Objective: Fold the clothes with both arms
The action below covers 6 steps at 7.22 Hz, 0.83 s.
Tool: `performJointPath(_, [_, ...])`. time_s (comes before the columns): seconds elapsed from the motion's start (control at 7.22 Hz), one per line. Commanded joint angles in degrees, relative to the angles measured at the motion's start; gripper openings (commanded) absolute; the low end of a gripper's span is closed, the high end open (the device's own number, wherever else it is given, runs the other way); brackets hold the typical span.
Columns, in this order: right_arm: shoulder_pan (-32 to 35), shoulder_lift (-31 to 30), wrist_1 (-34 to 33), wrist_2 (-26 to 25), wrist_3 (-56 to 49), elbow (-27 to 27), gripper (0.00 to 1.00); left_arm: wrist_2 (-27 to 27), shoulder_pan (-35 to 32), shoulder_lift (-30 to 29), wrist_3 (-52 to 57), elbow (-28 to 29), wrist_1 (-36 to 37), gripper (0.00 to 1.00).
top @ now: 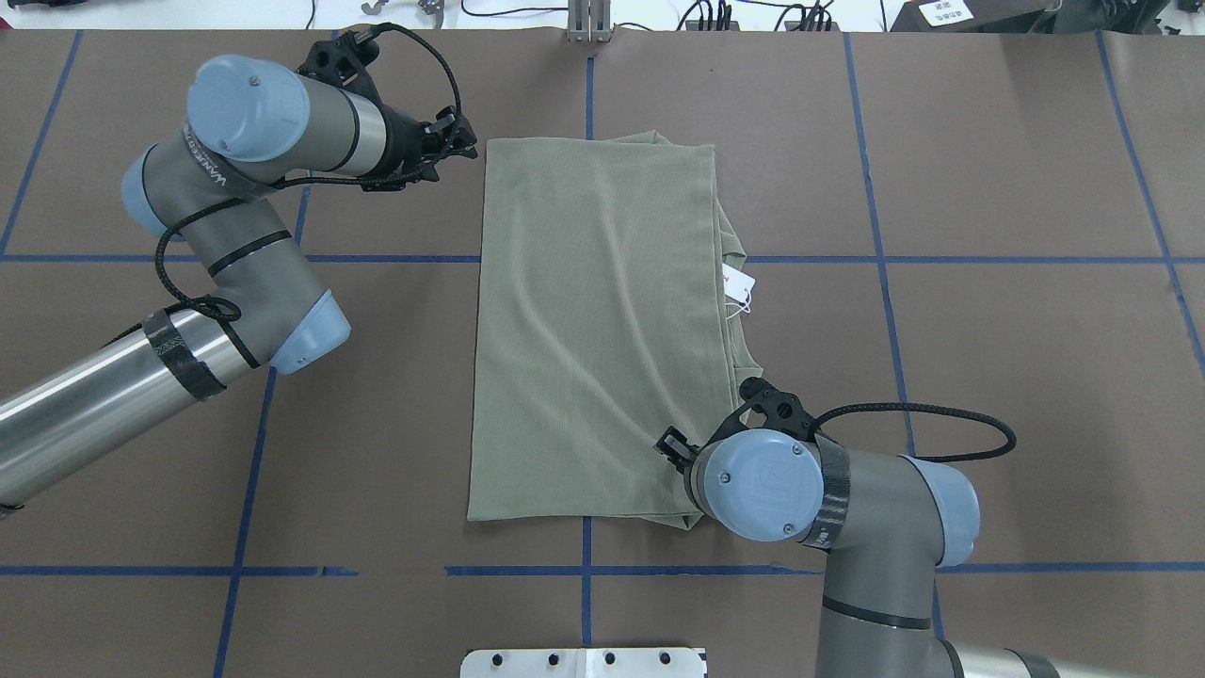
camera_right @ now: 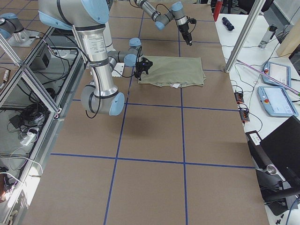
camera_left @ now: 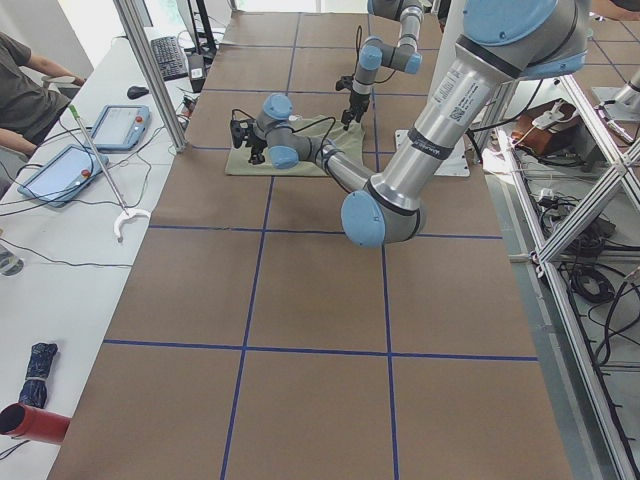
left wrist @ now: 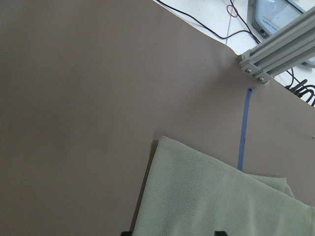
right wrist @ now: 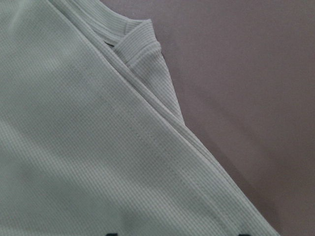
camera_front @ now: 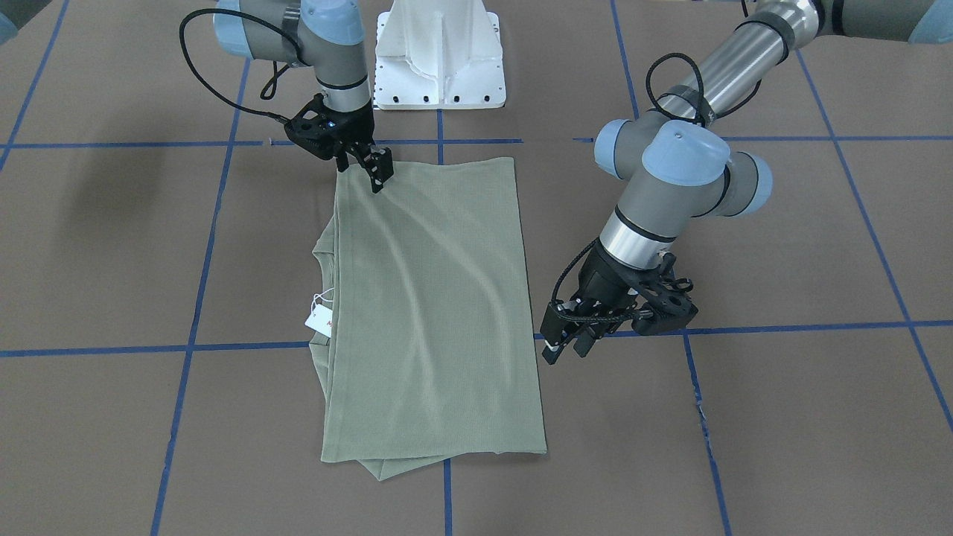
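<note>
The sage-green shirt [camera_front: 432, 313] lies flat on the brown table, folded into a long rectangle, with its white hang tag [camera_front: 319, 320] sticking out at one long edge. My left gripper [camera_front: 566, 348] is open and empty, just off the shirt's far corner [top: 499, 155]. In the left wrist view its tips stand wide apart with that corner [left wrist: 206, 196] ahead of them. My right gripper [camera_front: 365, 170] is open over the shirt's near corner. In the right wrist view its tips straddle the layered cloth [right wrist: 147, 132]. In the overhead view the right wrist [top: 753, 480] hides most of that gripper.
The white pedestal base [camera_front: 441, 56] stands at the robot's edge of the table. Blue tape lines [camera_front: 447, 141] grid the brown surface. An aluminium post [left wrist: 275, 49] and cables lie beyond the far table edge. Tablets [camera_left: 120, 125] rest on a side table.
</note>
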Motion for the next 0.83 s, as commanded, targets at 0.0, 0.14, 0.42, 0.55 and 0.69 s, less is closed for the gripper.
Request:
performJointPath(0.0, [-0.4,0.0,-0.1,0.1,0.2,-0.5,0.82,0.0,0.0,0.1,0.0,-0.5,0.0,0.64])
performJointPath(0.14, [-0.6,-0.1,-0.4,0.1,0.2,-0.3,0.74,0.0,0.0,0.1,0.0,-0.5,0.1,0.64])
performJointPath(0.42, [-0.4,-0.3,-0.5,0.7,0.1,0.0,0.01,0.0,0.0,0.0,0.0,-0.5,0.1,0.64])
performJointPath(0.55, [-0.4,-0.4,-0.4,2.6,0.0,0.0,0.00,0.0,0.0,0.0,0.0,-0.5,0.1,0.64])
performJointPath(0.69, [-0.4,-0.4,-0.5,2.7,-0.1,0.0,0.00,0.0,0.0,0.0,0.0,-0.5,0.1,0.64])
